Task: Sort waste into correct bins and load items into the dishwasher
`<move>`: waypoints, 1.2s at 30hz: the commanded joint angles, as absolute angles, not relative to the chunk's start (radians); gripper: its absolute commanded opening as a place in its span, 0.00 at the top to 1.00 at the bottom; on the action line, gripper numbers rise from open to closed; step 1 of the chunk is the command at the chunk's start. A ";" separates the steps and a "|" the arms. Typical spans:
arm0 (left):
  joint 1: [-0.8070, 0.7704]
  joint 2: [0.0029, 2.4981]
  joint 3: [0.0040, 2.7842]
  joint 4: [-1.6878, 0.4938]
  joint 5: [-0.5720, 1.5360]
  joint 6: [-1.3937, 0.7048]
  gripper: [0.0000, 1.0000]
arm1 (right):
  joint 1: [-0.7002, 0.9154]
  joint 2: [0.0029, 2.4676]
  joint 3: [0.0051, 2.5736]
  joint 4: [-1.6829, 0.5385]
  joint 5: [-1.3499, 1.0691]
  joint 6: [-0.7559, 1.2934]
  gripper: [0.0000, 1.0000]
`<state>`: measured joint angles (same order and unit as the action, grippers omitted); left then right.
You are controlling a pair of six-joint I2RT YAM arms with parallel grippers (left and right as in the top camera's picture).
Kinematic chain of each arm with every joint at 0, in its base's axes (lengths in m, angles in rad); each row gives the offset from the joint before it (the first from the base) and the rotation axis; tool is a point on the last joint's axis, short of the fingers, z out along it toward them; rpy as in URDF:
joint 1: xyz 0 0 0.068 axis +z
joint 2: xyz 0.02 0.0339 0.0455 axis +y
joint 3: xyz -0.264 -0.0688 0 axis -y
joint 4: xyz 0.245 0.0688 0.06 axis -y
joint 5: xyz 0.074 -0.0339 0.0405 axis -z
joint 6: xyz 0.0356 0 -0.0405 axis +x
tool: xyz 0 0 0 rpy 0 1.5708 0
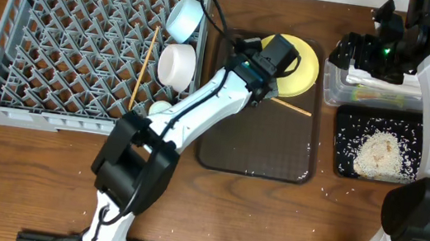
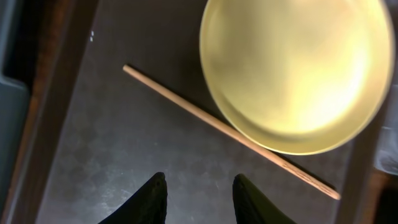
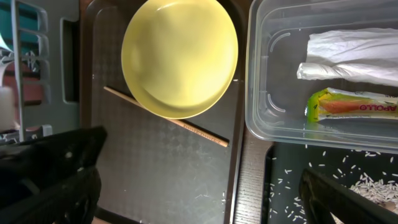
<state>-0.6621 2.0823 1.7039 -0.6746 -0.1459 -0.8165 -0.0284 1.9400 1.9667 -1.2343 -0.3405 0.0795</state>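
1 round yellow plate (image 2: 298,74): on the brown serving tray (image 1: 256,155), at its far right corner.
1 chopstick (image 2: 230,130): flat on the serving tray, slanting under the plate's near rim.
My left gripper (image 2: 200,180): above the serving tray, on the near side of that chopstick, fingers partly apart, nothing between them.
My right gripper (image 3: 202,158): right of the serving tray, over the clear tub (image 1: 331,92), jaws spread wide, empty.
Clear tub: just right of the serving tray's far end; holds 1 white napkin (image 3: 354,56) and 1 yellow-green wrapper (image 3: 354,106).
Black tray (image 1: 340,166): right of the serving tray's near end; holds rice (image 1: 379,152).
Grey dish rack (image 1: 58,50): left of the serving tray; holds 1 blue bowl (image 1: 185,18), 1 white bowl (image 1: 177,64), 1 small white cup (image 1: 158,109) and 1 second chopstick (image 1: 145,66).
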 commanded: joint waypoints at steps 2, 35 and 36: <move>-0.661 2.129 1.685 -0.671 -0.169 -0.882 0.63 | -0.014 1.936 1.967 -1.234 -0.344 0.081 0.01; -0.643 2.282 1.685 -0.569 -0.223 -1.031 0.67 | -0.014 1.936 1.967 -1.234 -0.344 0.081 0.01; -0.643 2.282 1.684 -0.567 -0.223 -1.031 0.67 | -0.014 1.936 1.967 -1.234 -0.344 0.081 0.01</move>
<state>-0.6479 2.2620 1.6924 -0.5678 -0.2062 -1.0214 -0.0284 1.9400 1.9667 -1.2339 -0.3401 0.0795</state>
